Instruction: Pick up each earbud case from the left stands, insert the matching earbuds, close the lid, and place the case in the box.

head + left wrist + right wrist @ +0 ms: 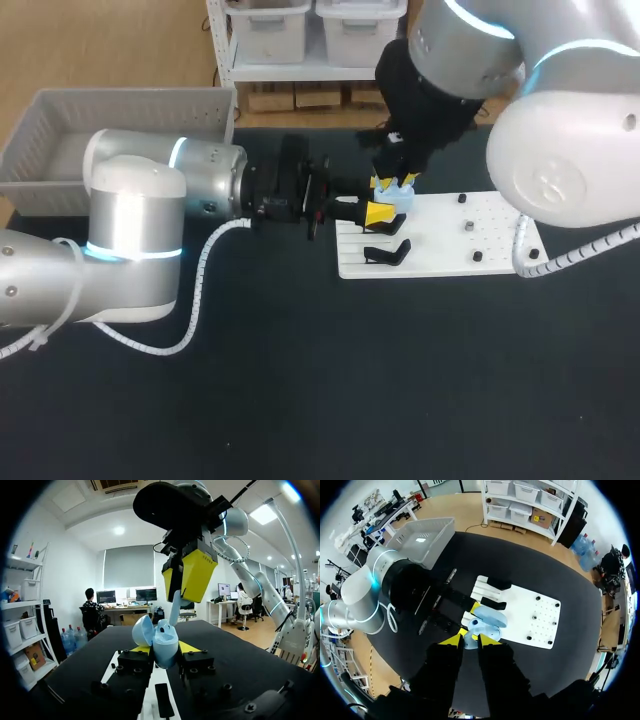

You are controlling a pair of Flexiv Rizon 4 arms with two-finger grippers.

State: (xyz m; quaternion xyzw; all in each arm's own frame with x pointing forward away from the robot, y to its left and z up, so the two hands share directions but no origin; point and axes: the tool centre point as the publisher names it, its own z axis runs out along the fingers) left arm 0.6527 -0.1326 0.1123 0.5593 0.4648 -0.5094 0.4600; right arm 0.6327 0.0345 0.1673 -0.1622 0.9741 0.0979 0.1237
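Observation:
A light blue earbud case [165,642] stands upright with its lid [142,630] swung open. My left gripper [165,650] is shut on the case from both sides and holds it level above the white stand board [470,250]. My right gripper [181,597] hangs straight above the case, shut on a pale earbud [174,611] whose lower end reaches into the open case. In the head view the case [392,197] sits between the left gripper [380,212] and the right gripper [396,182]. From the right wrist, the right gripper [470,640] is directly over the case [489,617].
The board carries black stands [388,252] at its left end and small dark pegs [468,227] on its right part. A grey basket [120,120] sits at the table's back left. The black tabletop in front of the board is bare.

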